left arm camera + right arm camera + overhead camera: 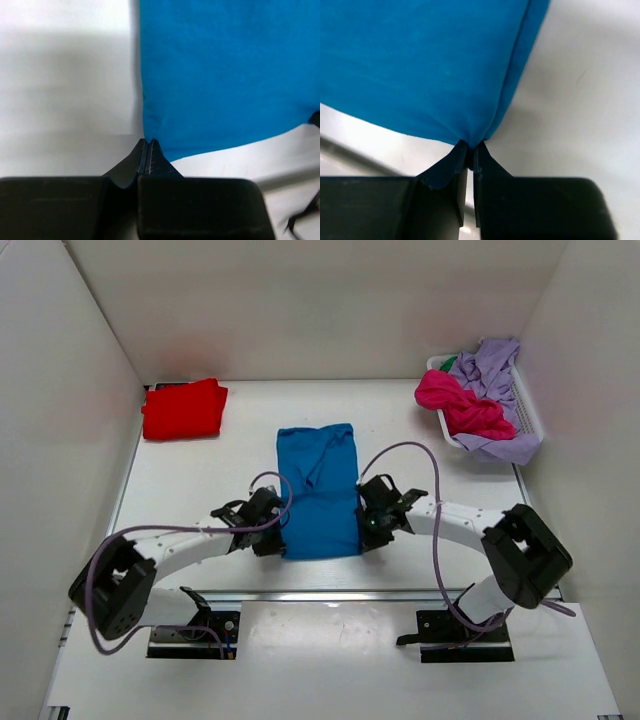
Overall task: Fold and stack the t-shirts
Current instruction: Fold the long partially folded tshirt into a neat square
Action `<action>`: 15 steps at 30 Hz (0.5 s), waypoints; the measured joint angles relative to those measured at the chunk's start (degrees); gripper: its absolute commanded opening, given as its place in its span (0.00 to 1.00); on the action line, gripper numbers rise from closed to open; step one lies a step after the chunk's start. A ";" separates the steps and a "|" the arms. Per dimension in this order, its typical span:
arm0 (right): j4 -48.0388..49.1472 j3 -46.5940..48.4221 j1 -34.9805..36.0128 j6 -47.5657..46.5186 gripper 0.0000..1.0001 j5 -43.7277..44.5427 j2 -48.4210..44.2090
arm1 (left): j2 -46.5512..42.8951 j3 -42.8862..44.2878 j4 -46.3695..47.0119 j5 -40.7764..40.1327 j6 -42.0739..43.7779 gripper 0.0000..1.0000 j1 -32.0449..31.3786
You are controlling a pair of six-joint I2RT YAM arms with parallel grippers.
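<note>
- The blue t-shirt (pixel 318 490) lies flat in the middle of the worktop (pixel 200 490). It is folded to a narrow strip that runs from the far side toward the near edge, with some creases at its far end.
- The left gripper (pixel 280 540) is at the strip's near left corner. In the left wrist view its fingers (pixel 156 157) are pressed together, and the blue t-shirt's (pixel 225 75) edge puckers slightly where it meets the tips, so it is closed on the cloth.
- The right gripper (pixel 364 537) is at the near right corner. In the right wrist view the blue t-shirt (pixel 420 65) gathers to a point between the two fingertips (pixel 485 155), which are clamped on it.
- The two arms reach in from either side, with the near hem of the strip between them.
- The red t-shirt (pixel 184 408) sits folded in the far left corner of the worktop, well apart from the blue one.
- A white slatted basket (pixel 528 415) stands in the far right corner. A crumpled magenta pink t-shirt (pixel 462 405) spills over its left rim, and a lilac t-shirt (pixel 495 370) is heaped in it, draping over the near end.
</note>
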 measured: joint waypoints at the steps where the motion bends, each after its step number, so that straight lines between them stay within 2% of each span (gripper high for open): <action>1: -0.83 -1.18 1.05 0.61 0.01 -0.55 -1.49 | -1.68 -0.96 -0.85 0.46 -0.33 0.00 -0.79; 9: -4.87 -6.78 10.03 8.57 0.00 -2.27 -13.11 | -18.18 -7.98 -8.79 3.10 -4.48 0.00 -3.76; 15: -6.49 -8.35 11.32 12.02 0.00 -4.20 -18.47 | -24.61 -6.95 -14.99 4.52 -5.25 0.00 -3.17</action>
